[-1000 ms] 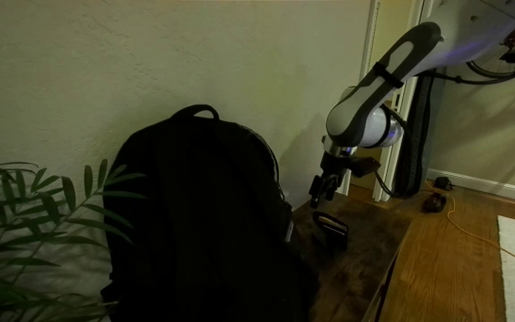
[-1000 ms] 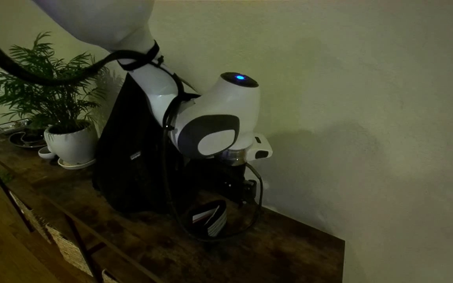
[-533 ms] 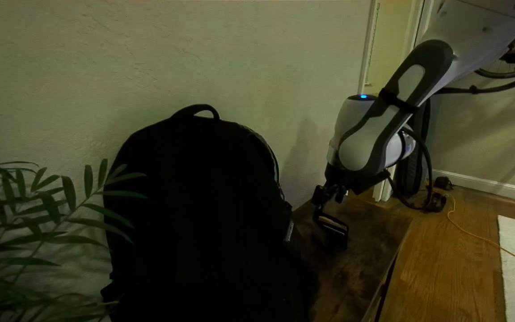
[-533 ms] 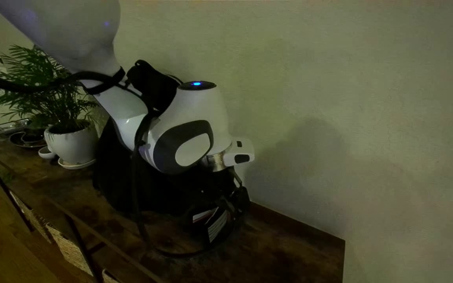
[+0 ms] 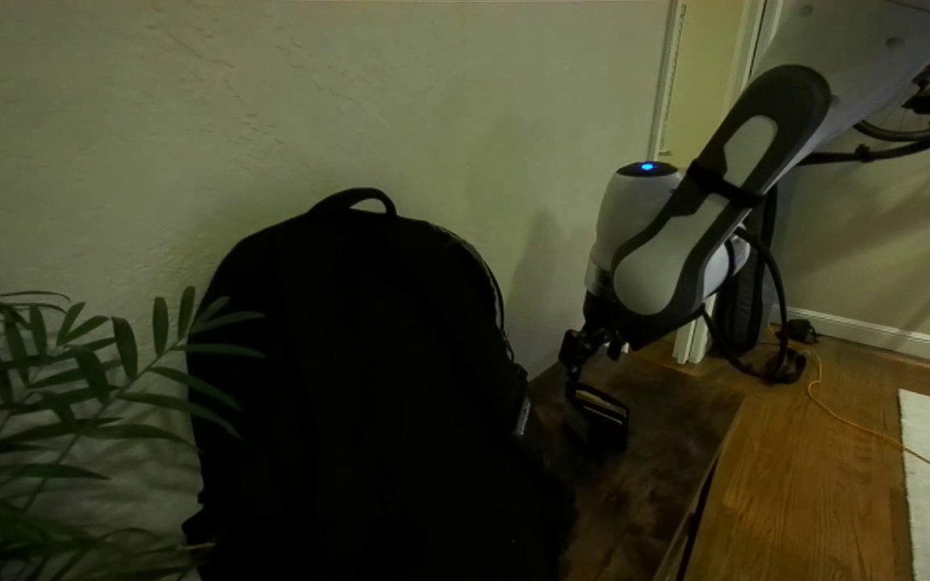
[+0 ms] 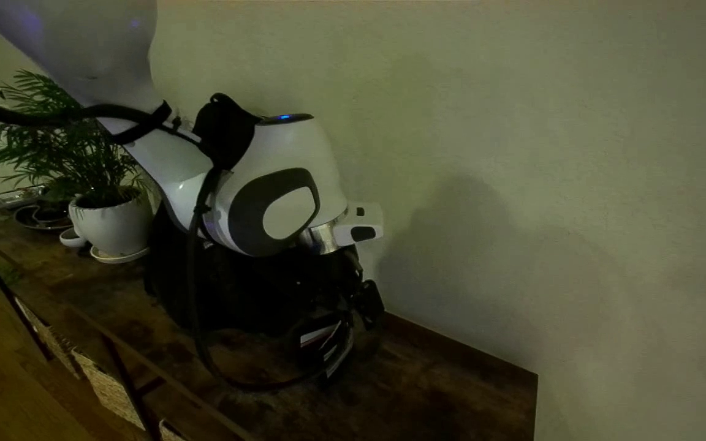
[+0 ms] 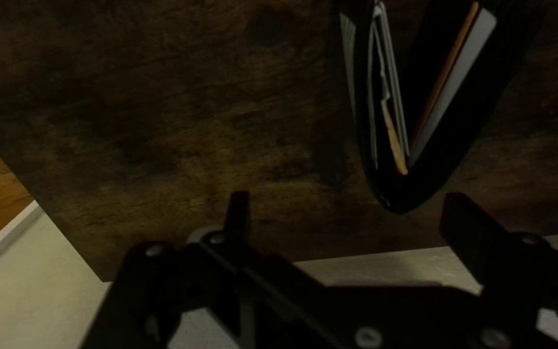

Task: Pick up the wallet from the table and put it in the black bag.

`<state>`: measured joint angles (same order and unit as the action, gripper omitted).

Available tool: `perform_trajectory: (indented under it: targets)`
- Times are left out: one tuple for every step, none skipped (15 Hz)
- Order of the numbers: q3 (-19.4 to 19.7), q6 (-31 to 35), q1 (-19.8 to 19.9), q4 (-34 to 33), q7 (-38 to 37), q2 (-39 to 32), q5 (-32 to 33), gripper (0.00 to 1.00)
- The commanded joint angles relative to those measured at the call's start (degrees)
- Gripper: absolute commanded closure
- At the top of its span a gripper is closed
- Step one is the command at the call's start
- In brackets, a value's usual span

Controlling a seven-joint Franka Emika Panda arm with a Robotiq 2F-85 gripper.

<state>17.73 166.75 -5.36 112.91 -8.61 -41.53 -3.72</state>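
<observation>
Wallet (image 7: pixel 400 194): black, folded to a V, on edge on the desk (image 7: pixel 187 121) near the bag (image 5: pixel 376 387); thin pale slips (image 7: pixel 453 82) inside.
Hand (image 7: pixel 347 203): dark, fingers (image 7: pixel 237 218) apart, near the wallet's fold.
Desk surface: mottled brown wood grain.
Bag: black, round-topped, loop handle (image 5: pixel 360 194).
Wall (image 5: pixel 150 137): rough-textured.

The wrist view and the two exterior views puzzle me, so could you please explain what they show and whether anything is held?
The white and grey machine is a robot arm, ending in a black gripper with two fingers. The exterior views look on from different places outside the robot; the wrist view, taken from the arm, looks past the fingers. On the dark table stands a wallet, on edge and partly unfolded, cards or papers showing inside. Near it is a large black bag, and beyond that a potted plant. Nothing is gripped: the fingers stand apart; whether one touches the wallet, I cannot tell.
</observation>
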Motion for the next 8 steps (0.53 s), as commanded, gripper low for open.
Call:
perform_trajectory:
  targets:
    - [-1.69, -4.19, 1.43, 4.02, -1.02, 5.92, 1.08, 0.0]
    - [-3.15, -6.17, 2.8, 3.75, -0.27, 6.65, 0.54, 0.0]
    - [-4.01, -7.63, 3.51, 3.68, 0.01, 7.27, 0.29, 0.0]
    - [-4.88, -9.55, 4.21, 3.49, 0.01, 7.66, 0.07, 0.0]
    - [-5.56, -10.85, 4.74, 3.42, -0.07, 8.08, 0.03, 0.0]
    - [-6.13, -11.96, 5.14, 3.41, -0.17, 8.34, 0.07, 0.0]
    - [-6.45, -12.61, 5.39, 3.38, -0.48, 8.55, 0.16, 0.0]
    - [-5.85, -12.03, 4.87, 3.09, -1.58, 7.91, 0.86, 0.0]
